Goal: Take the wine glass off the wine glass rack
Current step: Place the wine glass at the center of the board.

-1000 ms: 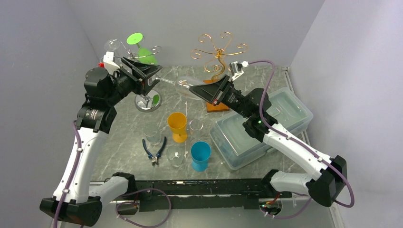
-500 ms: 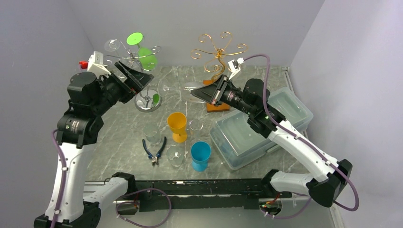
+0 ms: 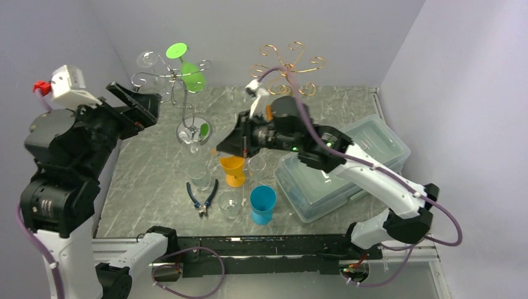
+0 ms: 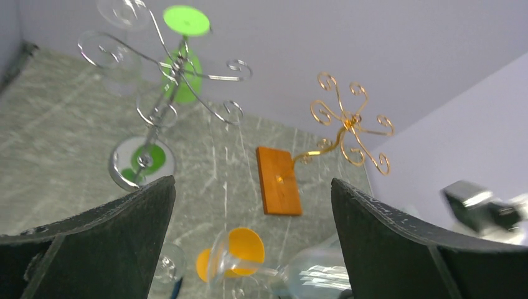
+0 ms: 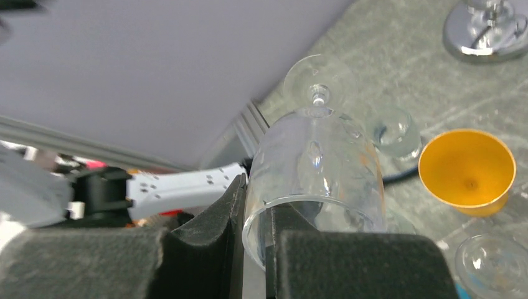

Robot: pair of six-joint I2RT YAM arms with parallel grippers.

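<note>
My right gripper [image 3: 228, 148] is shut on the rim of a clear wine glass [image 5: 319, 163], one finger inside the bowl and one outside. It holds the glass on its side in the air above the orange cup [image 3: 233, 166], foot pointing left. The glass also shows low in the left wrist view [image 4: 274, 269]. The silver rack [image 3: 179, 87] at the back left carries a green wine glass [image 3: 192, 73] and a clear glass [image 3: 147, 59]. The gold rack [image 3: 287, 59] is bare. My left gripper [image 3: 134, 103] is open and empty, raised high at the left.
A blue cup [image 3: 262, 203], pliers [image 3: 202, 195] and small clear glasses [image 3: 200, 177] stand on the marble table below the held glass. A clear lidded bin [image 3: 348, 163] lies at the right. The gold rack's wooden base [image 4: 278, 180] is behind my right arm.
My left arm has let go and pulled up and away to the left. My right gripper has carried the glass left and nearer, from by the gold rack to above the orange cup.
</note>
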